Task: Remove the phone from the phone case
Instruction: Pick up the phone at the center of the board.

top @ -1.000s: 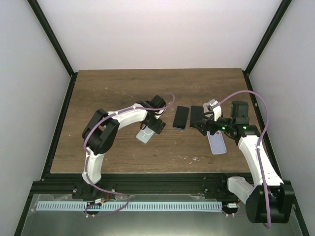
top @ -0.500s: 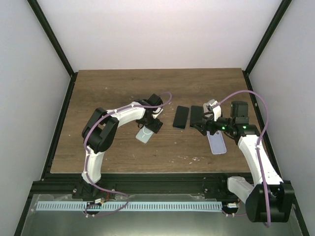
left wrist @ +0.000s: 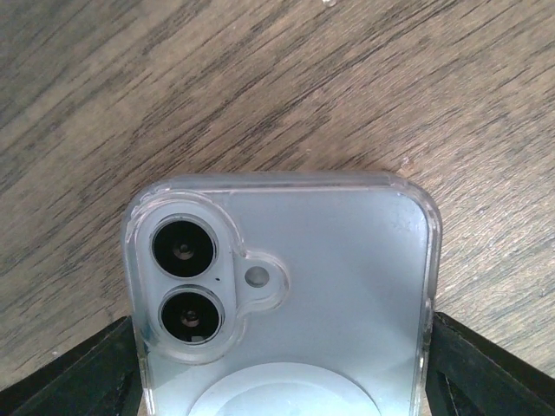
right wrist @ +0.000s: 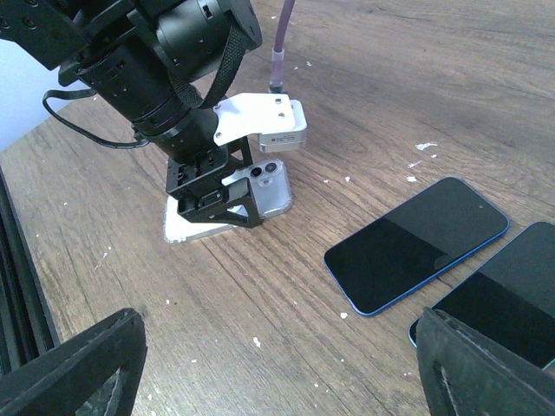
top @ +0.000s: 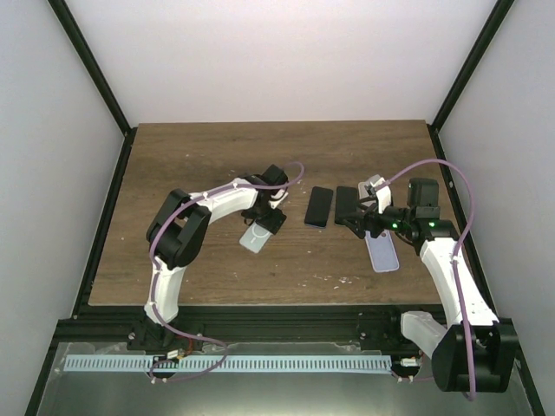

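- looking at the whole scene first, the wooden surface (top: 173, 173) carries several handsets, and both arms reach over its middle part.
- the left tool (top: 264, 218) is down on the phone case (left wrist: 277, 182), which lies a little left of the centre of the surface with its back side up.
- its two fingers (left wrist: 95, 373) stand on the long sides of the case and seem to press on both of them, so i judge it is closed on the case.
- the right tool (top: 357, 217) is spread wide and has hold of nothing; it hovers over a second dark phone (right wrist: 494, 299), well apart from the case.
- a dark phone (right wrist: 416, 245) with a blue edge lies screen up between the two tools, and a pale phone (top: 381, 251) lies near the right arm.
- the phone (left wrist: 347, 286) is fully inside the clear case, and its camera lenses (left wrist: 185, 286) sit in the cut-out, so no corner is free yet.
- the step in hand is, i think, securing the case before the separating begins.
- the next move probably needs one tool to hold the case firm while a corner of its rim is peeled away from the phone; if the squeeze is too strong, the case may clamp the phone more.
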Controlling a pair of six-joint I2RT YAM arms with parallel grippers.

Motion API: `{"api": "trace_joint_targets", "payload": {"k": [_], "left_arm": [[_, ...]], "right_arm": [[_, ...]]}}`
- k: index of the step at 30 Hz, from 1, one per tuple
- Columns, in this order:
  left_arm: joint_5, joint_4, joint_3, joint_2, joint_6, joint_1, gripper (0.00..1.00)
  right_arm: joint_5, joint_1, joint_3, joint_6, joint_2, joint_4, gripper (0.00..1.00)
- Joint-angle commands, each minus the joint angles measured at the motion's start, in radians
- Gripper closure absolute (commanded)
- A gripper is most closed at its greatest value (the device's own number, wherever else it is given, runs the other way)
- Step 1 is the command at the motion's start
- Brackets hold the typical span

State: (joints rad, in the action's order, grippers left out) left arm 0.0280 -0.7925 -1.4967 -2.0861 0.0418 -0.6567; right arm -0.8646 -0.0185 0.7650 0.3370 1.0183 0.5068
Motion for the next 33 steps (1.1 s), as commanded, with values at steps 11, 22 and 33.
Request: {"api": "trace_joint_targets", "payload": {"k": [11, 22, 33], "left_arm": [[-0.087, 0.072, 0.118, 0.268, 0.162, -0.056, 0.47], [-0.293, 0.656, 0.399, 0.639, 0.411, -0.097, 0.5], [-0.402, 1.253, 0.606, 0.8, 0.55, -0.153, 0.5]], "right_arm": [[-0.027, -0.018, 0.02, 0.017, 0.003, -0.007, 0.14], [-0.233, -0.02, 0.097, 0.062, 0.024, 0.109, 0.03], [-0.402, 0.082, 0.197, 0.149, 0.043, 0.265, 0.0]]}}
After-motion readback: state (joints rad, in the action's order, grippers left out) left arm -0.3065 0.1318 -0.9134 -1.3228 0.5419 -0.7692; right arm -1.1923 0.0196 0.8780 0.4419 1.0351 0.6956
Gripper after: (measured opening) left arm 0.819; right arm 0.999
